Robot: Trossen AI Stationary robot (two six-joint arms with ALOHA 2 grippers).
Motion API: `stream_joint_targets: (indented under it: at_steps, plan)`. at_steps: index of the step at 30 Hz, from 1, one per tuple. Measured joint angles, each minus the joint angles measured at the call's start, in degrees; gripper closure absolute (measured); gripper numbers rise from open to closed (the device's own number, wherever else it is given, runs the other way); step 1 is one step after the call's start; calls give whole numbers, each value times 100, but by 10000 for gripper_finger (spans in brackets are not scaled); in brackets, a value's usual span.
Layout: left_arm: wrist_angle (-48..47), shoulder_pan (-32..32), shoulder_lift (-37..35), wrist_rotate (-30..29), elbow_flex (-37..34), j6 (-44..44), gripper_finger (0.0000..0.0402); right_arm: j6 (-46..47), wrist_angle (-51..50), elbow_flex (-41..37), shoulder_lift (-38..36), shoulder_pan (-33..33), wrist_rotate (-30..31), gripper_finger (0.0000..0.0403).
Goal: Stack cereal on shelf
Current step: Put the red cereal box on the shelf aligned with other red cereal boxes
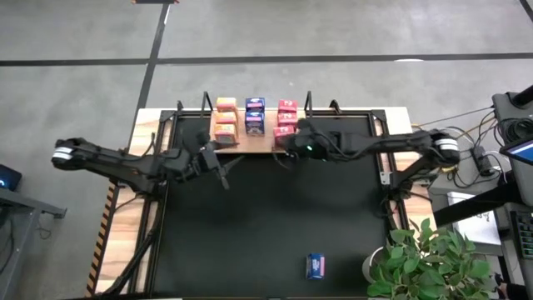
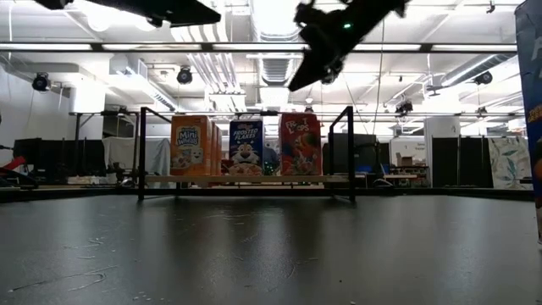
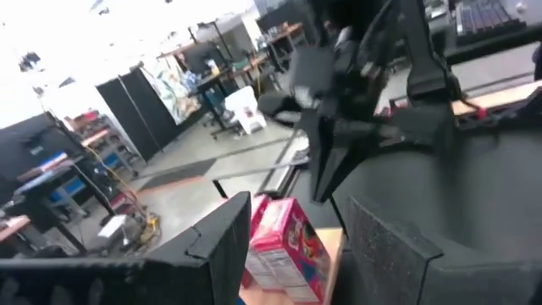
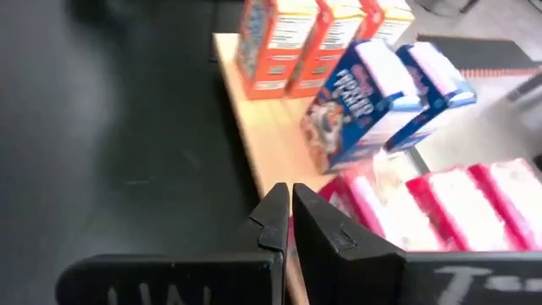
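- Eight cereal boxes stand on the shelf (image 1: 250,143), the light-wood board at the far edge of the black mat (image 1: 266,225) on the counter: three orange boxes (image 1: 226,121) at the left end, two blue boxes (image 1: 255,116) in the middle, three red/pink boxes (image 1: 286,117) at the right end.
- One more blue box (image 1: 316,266) stands alone on the mat near the counter's front edge, well apart from the shelf, beside a potted plant (image 1: 433,258).
- My left tool (image 1: 218,165) hangs above the mat just in front of the shelf's left end; its fingers (image 3: 212,254) are spread apart with nothing between them.
- My right tool (image 4: 290,216) is clenched with fingertips pressed together, holding nothing, just in front of the red/pink boxes at the shelf's right end.
- From table height, the front row reads orange, blue, red between the black posts (image 2: 350,152).
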Motion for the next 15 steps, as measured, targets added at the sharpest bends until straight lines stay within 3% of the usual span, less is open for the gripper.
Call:
stream_joint_targets:
  at_steps: [9,15]
  plan:
    - [23,2,-496,0,-159,115,227,-596,-1590,1884,1276,-723,-347,392]
    - [-48,2,-514,2,-166,137,227,-814,-2114,2417,1656,-1010,-455,392]
